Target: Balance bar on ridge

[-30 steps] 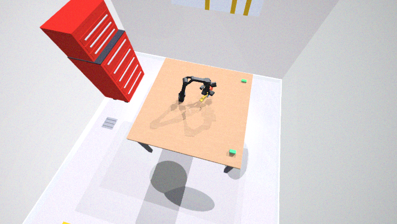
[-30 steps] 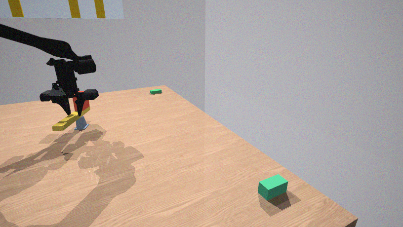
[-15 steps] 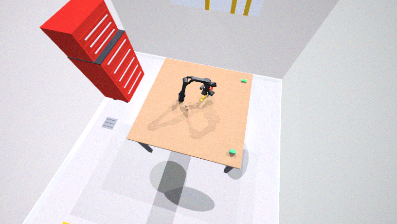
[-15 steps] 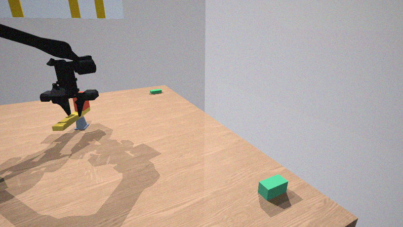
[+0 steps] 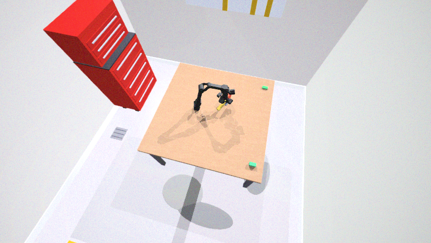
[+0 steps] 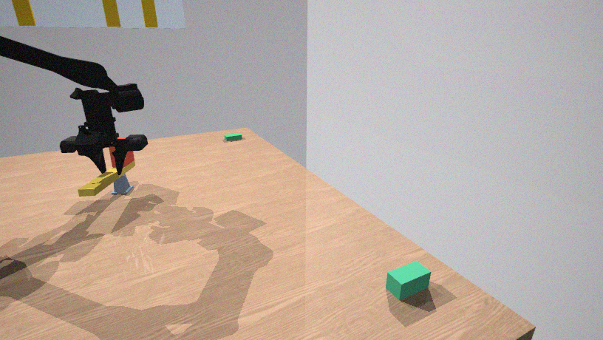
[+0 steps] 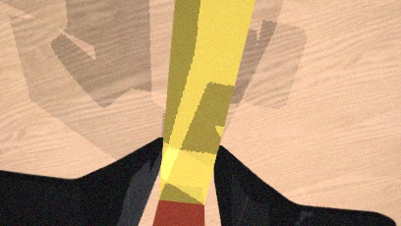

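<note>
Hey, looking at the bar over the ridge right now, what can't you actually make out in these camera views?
- Bar-to-ridge contact: in the exterior view the pincer, shut on the bar, and the bar itself cover the top of the ridge.
- Ridge: out of sight in the wrist view, hidden under the bar.
- Bar's red end: partly behind the fingers in the exterior view, cut off by the bottom edge in the wrist view.
- Top view: the bar is too small to judge level.

Workshop: red tool cabinet (image 5: 102, 51), wooden table (image 5: 187, 141), yellow-striped wall panel (image 5: 244, 7).
</note>
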Available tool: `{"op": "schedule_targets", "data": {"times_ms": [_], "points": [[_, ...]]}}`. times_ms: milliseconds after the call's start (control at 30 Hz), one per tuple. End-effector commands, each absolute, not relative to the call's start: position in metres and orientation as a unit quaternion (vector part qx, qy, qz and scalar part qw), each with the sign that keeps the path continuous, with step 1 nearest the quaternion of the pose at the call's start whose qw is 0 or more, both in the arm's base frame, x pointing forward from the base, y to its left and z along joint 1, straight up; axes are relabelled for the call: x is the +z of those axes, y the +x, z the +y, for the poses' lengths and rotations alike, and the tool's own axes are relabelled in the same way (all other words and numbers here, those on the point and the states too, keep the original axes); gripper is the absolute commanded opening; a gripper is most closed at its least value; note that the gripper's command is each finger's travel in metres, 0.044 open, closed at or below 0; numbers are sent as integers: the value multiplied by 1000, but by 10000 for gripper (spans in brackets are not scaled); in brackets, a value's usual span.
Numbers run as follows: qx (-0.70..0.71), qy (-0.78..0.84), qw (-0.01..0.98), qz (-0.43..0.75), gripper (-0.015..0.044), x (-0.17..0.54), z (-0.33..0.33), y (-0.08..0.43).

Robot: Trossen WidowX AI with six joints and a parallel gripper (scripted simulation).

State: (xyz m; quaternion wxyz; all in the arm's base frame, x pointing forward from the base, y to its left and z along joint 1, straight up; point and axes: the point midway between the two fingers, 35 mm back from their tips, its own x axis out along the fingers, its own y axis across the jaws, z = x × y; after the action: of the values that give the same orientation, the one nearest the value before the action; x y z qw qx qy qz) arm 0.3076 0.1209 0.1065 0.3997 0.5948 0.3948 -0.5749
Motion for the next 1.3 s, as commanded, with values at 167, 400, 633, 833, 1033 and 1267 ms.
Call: {"op": "schedule_targets", "data": {"times_ms": [167, 400, 633, 833, 1033, 1267], "points": [[-575, 596, 398, 394, 0, 105, 121, 308], [-575, 596, 398, 394, 0, 105, 121, 308], [-575, 596, 398, 394, 0, 104, 121, 308], [-575, 596, 398, 394, 0, 104, 121, 308], [-575, 596, 398, 394, 0, 103, 121, 308], [-575, 596, 398, 394, 0, 103, 121, 308]]}}
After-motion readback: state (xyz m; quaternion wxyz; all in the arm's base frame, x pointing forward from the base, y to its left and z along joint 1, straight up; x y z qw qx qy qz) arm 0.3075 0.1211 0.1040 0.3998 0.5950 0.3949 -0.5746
